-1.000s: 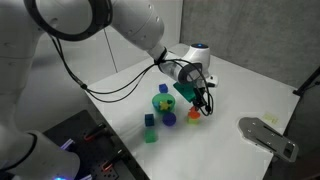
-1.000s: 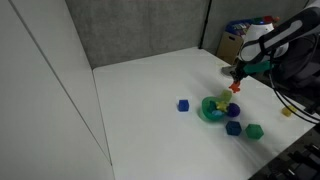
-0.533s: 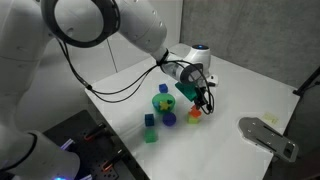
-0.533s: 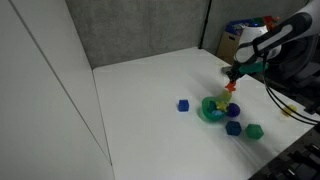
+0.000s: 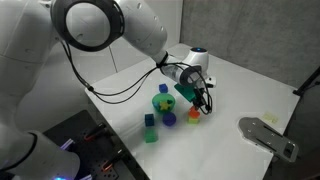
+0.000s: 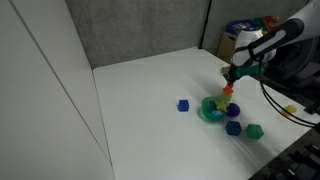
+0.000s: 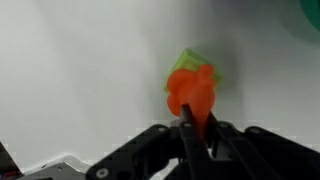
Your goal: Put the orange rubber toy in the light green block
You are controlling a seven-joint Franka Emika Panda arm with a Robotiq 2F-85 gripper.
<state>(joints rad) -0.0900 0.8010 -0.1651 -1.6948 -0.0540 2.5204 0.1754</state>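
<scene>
Wrist view: hand [image 7: 192,123] enters from the bottom edge, its dark fingers [image 7: 150,140] drawn together and clenched on the lower part of the orange rubber toy [image 7: 191,90]. The toy is upright. The light green block [image 7: 186,62] shows just behind the toy's top and is partly covered by it; cannot tell whether the two touch. Both sit against the bare white tabletop [image 7: 80,70].

In an exterior view the hand [image 5: 200,97] points down over the toy [image 5: 195,114], well in from the tabletop [image 5: 245,80] corners. The green round piece [image 5: 162,100] is just beside it. The dark blue cube [image 5: 150,120] and the saturated green cube [image 5: 151,135] lie nearer the tabletop's front edge. The block shows just below the toy here.

In an exterior view the hand [image 6: 231,80] holds the toy [image 6: 232,88] just beside the green round piece [image 6: 211,108].
</scene>
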